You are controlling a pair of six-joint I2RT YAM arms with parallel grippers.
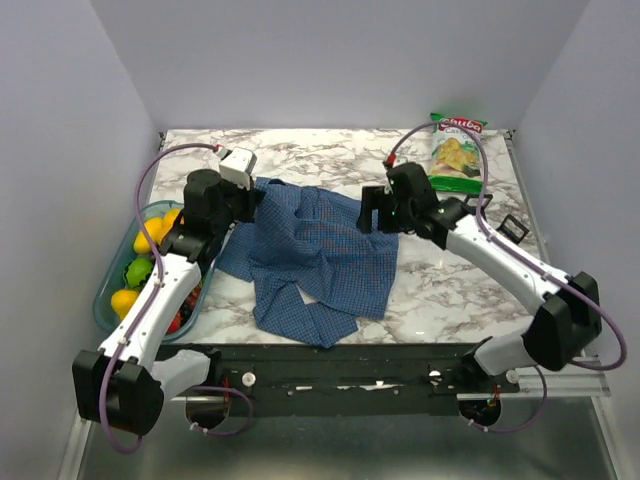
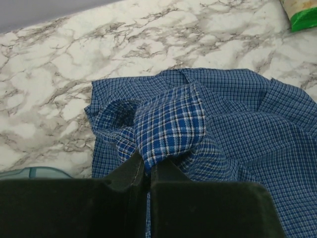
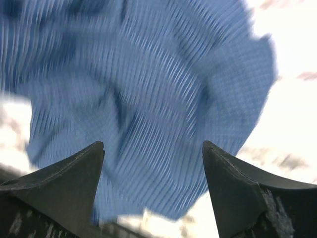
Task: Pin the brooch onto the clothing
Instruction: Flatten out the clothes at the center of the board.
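**Top view:** A blue checked shirt [image 1: 320, 250] is lying crumpled at the centre of the marble desk [image 1: 460, 290]. Its long axis is running from the upper left, by the left tool [image 1: 250, 200], down to a loose flap pointing at the lower middle of the frame. Which end is the collar cannot be told. The right tool [image 1: 375, 212] is hovering at the shirt's upper right edge. The brooch is showing in a small black case at the right, below the chips bag.

**Left wrist view:** The left tool [image 2: 147, 171] is pinching a raised fold of the checked shirt [image 2: 237, 129], its pads pressed together on the cloth. The rest is trailing off to the right of the frame.

**Right wrist view:** Through heavy blur, the right tool [image 3: 153, 153] is standing spread wide with nothing between its fingers. The checked shirt [image 3: 148, 74] is filling the upper frame beyond.

The cloth is looking light and limp, likely to sag and slide. A fold or hem seems the best hold, with a second grip nearby stretching a patch taut for the pin.
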